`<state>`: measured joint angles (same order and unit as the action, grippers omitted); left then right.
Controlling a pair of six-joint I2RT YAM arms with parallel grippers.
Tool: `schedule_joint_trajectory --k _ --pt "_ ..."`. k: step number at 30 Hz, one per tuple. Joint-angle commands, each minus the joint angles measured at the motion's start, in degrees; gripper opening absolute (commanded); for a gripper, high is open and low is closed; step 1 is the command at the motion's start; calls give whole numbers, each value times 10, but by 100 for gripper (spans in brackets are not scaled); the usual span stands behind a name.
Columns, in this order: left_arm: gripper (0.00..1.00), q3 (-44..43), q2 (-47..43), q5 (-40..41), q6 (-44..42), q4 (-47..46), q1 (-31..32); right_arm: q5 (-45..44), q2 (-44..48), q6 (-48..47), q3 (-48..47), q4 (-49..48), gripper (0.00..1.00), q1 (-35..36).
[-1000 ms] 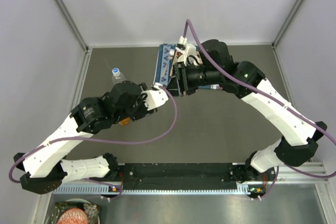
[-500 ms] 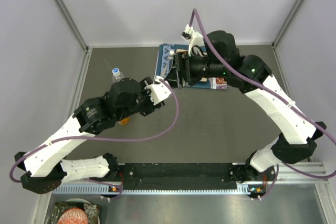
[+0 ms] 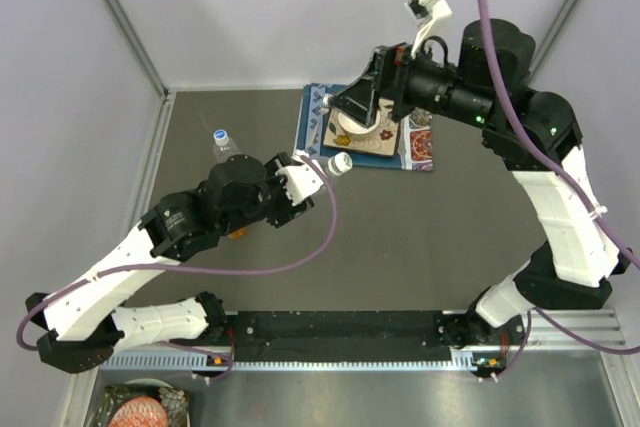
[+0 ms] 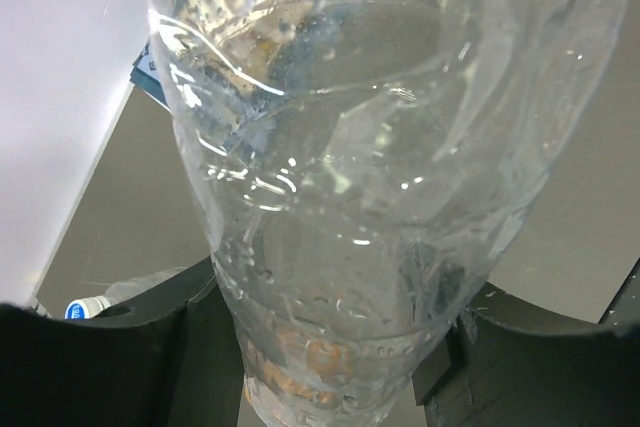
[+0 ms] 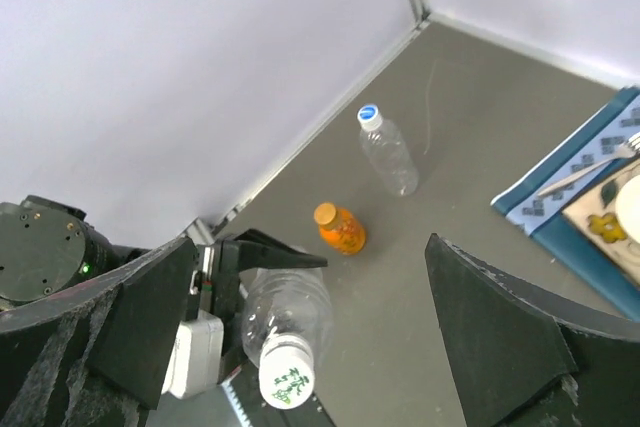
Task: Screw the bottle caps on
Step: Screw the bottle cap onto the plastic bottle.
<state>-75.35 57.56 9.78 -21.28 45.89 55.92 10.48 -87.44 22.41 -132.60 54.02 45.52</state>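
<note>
My left gripper [image 3: 306, 179] is shut on a clear ribbed bottle [image 4: 340, 197] that fills the left wrist view, with a dark finger [image 4: 110, 347] on each side of it. A white cap [image 3: 340, 163] sits on this bottle's neck, and the right wrist view shows the same cap [image 5: 287, 374]. Well above and behind it my right gripper [image 3: 355, 107] hangs open and holds nothing. A second clear bottle [image 5: 387, 154] with a blue-and-white cap [image 5: 370, 114] stands at the back left. The squat orange bottle [image 5: 341, 230] with an orange cap stands nearer.
A blue patterned placemat [image 3: 315, 122] with a white plate [image 3: 360, 129] and a fork lies at the back centre, under the right gripper. Grey walls close the table's left, back and right. The left arm covers most of the orange bottle in the top view.
My right gripper has opened wide and risen up and back to the right, off the bottle's cap. The capped bottle stays in my left gripper, which has barely moved.
</note>
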Motion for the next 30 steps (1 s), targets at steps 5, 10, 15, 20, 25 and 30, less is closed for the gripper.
schedule_joint_trajectory --k 5,10,15,20,25,30 --pt "14 -6 -40 -84 69 -84 -17 -33 72 -70 10 -52 99 -37" --pt "12 47 -108 -204 97 -235 -33 10 178 -100 177 -154 99 -39" --pt "16 36 -86 -304 179 -254 -56 225 256 -184 291 -275 99 -39" --pt "19 86 -86 -465 230 -346 -71 420 243 -236 272 -292 99 -43" --pt "18 110 -63 -552 259 -421 -71 503 192 -208 236 -334 99 -49" --pt "18 129 -49 -635 272 -454 -72 585 127 -164 206 -390 99 -53"
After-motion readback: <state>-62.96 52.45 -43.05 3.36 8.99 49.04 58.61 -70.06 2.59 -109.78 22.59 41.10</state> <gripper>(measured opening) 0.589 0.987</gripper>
